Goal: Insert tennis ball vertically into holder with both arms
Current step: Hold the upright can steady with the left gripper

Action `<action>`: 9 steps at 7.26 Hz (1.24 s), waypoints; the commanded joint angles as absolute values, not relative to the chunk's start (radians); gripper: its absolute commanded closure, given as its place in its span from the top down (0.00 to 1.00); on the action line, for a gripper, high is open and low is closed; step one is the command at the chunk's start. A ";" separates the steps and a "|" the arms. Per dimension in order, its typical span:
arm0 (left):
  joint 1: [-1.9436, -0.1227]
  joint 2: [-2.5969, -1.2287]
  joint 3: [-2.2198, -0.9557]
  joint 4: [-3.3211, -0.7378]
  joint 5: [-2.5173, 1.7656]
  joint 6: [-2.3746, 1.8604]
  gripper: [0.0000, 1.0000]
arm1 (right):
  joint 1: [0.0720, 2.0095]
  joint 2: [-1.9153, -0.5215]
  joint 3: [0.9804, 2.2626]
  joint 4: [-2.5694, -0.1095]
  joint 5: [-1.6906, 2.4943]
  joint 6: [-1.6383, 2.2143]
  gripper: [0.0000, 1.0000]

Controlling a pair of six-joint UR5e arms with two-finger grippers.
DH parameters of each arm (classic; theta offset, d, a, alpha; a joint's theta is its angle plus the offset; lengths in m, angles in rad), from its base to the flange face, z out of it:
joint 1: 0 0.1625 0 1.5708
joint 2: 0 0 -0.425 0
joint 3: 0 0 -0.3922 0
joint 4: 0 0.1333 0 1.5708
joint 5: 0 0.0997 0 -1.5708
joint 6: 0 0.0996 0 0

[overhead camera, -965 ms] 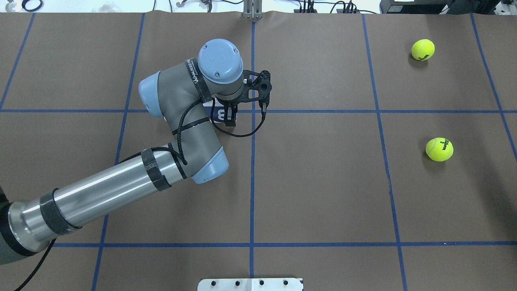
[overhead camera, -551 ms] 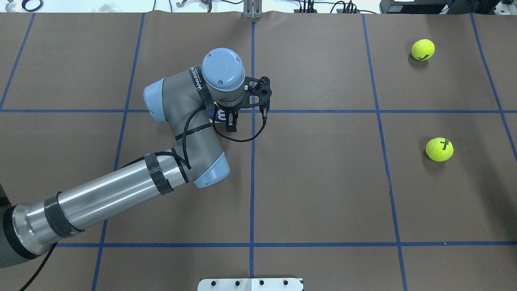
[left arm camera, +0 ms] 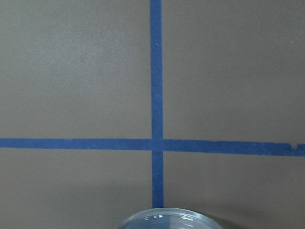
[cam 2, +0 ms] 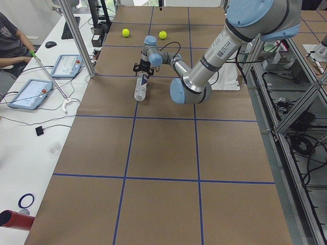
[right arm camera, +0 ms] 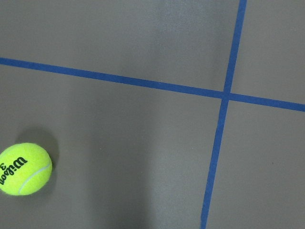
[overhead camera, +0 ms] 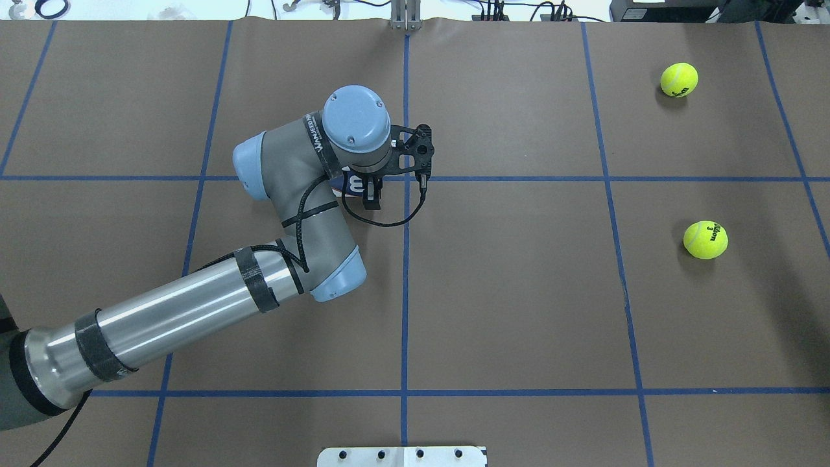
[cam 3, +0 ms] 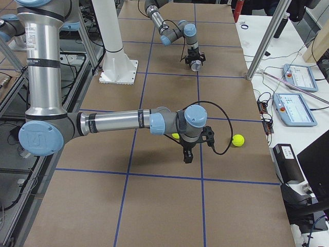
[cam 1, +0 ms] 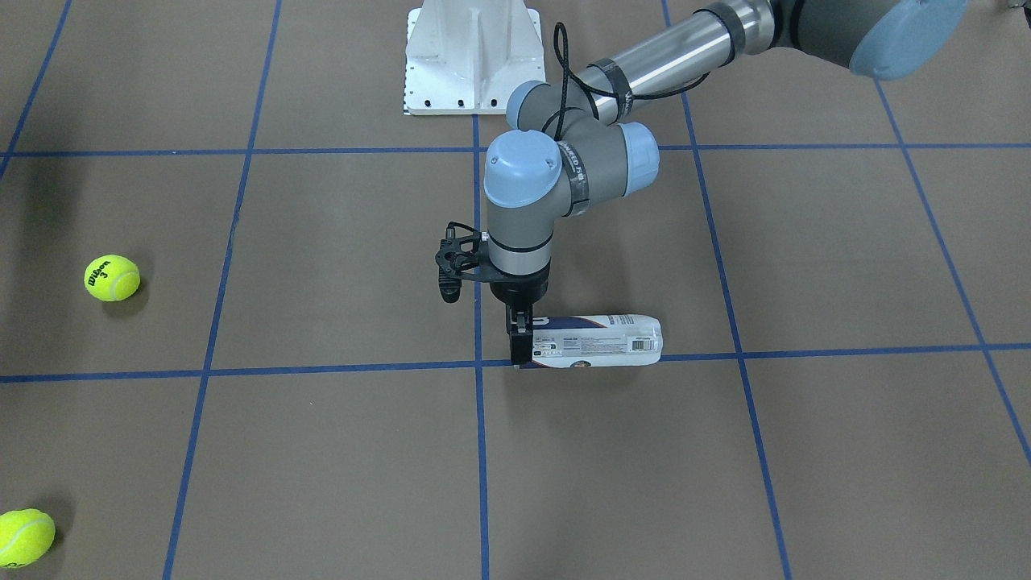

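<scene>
Plastic of the holder [cam 1: 600,341], clear and glossy under a printed label, lies on its side on the brown paper table [cam 1: 322,459], along a blue tape line [cam 1: 805,353]. From overhead my left wrist [overhead camera: 355,118] hides all but a navy scrap of it. My left gripper [cam 1: 520,340] straddles one end, one black finger [cam 1: 519,351] in front, the other hidden; whether I squeeze I cannot tell. My right gripper [cam 3: 188,156] shows only from afar, its state unreadable, near a fuzzy yellow tennis ball [right arm camera: 24,169].
</scene>
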State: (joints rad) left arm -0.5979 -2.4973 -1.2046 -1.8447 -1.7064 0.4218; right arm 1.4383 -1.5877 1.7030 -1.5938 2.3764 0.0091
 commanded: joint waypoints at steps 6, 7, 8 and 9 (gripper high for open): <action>-0.595 -2.497 -1.183 -1.862 -1.692 0.425 0.89 | 1.431 -1.588 1.704 -1.594 2.378 0.008 0.99; -0.595 -2.497 -1.183 -1.864 -1.692 0.426 0.85 | 1.431 -1.588 1.704 -1.592 2.378 0.008 0.99; -0.598 -2.497 -1.183 -1.879 -1.692 0.426 0.83 | 1.431 -1.588 1.706 -1.592 2.378 0.008 0.99; -0.601 -2.497 -1.183 -1.906 -1.692 0.426 0.82 | 1.431 -1.588 1.706 -1.592 2.378 0.008 0.99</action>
State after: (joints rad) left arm -0.5980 -2.4973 -1.1828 -1.8810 -1.6920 0.4262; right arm 1.4313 -1.5876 1.7051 -1.5925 2.3776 0.0077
